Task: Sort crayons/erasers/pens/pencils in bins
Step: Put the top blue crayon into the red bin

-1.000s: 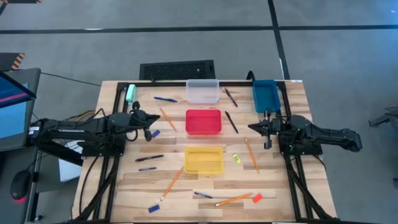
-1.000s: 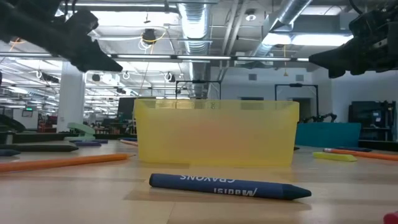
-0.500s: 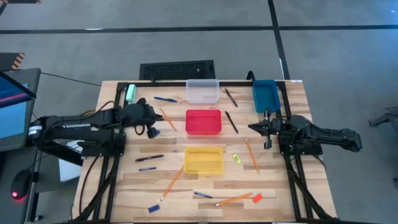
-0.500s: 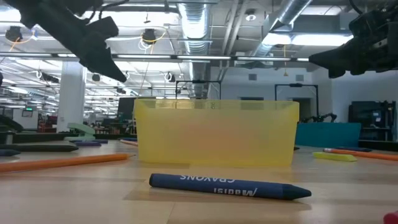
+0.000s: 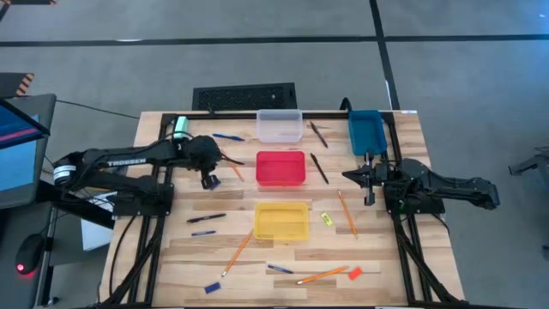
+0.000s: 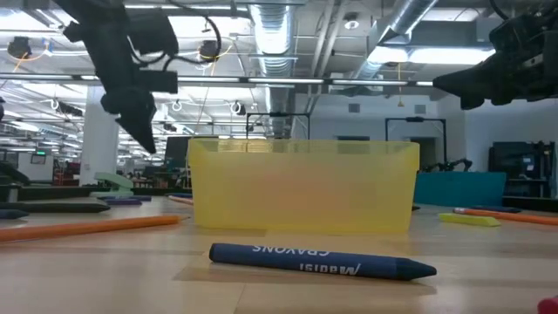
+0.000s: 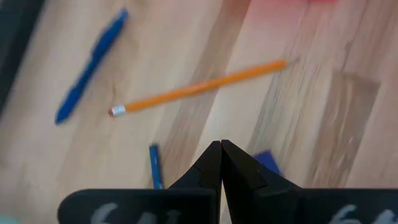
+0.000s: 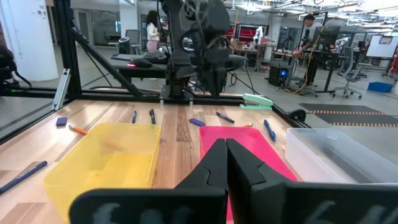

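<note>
My left gripper (image 5: pixel 221 160) (image 7: pixel 221 148) is shut and holds nothing. It points steeply down above an orange pencil (image 7: pixel 199 87) left of the red bin (image 5: pixel 280 168). A blue pen (image 7: pixel 93 65) and a blue crayon (image 7: pixel 268 162) lie flat close by. My right gripper (image 5: pixel 353 176) (image 8: pixel 225 149) waits shut and level at the right, above the table. The clear bin (image 5: pixel 280 126), blue bin (image 5: pixel 365 131) and yellow bin (image 5: pixel 281 221) stand on the table. In the low view a blue crayon (image 6: pixel 323 260) lies in front of the yellow bin (image 6: pixel 301 185).
Pens (image 5: pixel 319 168) (image 5: pixel 206 218), pencils (image 5: pixel 346 213) (image 5: pixel 238 253) (image 5: pixel 322 275), a yellow-green eraser (image 5: pixel 326 218), an orange-red eraser (image 5: pixel 353 273) and a crayon (image 5: pixel 212 287) lie scattered on the wood. A pale green stapler (image 5: pixel 180 129) sits at the far left corner.
My left gripper has swung toward the table's right and a little toward the far edge, and has tipped from nearly level to steeply down. It has stayed shut. My right arm has kept still.
</note>
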